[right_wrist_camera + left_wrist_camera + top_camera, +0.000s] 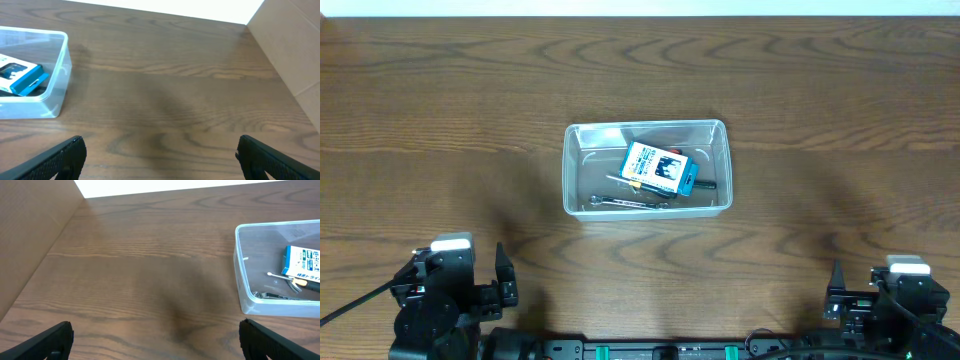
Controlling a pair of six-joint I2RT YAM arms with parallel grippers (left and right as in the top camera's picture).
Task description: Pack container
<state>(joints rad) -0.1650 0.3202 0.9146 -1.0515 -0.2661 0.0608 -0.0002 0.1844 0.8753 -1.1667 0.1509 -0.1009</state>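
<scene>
The left gripper (155,330) sits at the near left edge of the table (440,100), its jaws spread wide with nothing between them. Only its two dark fingertips (55,340) enter the left wrist view, cut off by the lower edge. That view also shows a plain brown panel (30,240) on the far left, which the overhead view does not show.

The container (570,170) stands at the middle of the table, well apart from both arms. Inside, a blue-and-white box (655,170) lies tilted behind a silvery wrench-like tool (625,203) by the near wall. The left wrist view adds a thin screwdriver (300,282) with an orange and black handle beside the box, though the frame cuts off the container's right part. The box print is too small to read.

The right gripper (160,145) is likewise wide open and empty. Its view catches only one corner of the container and a tan panel (290,45) at right.
</scene>
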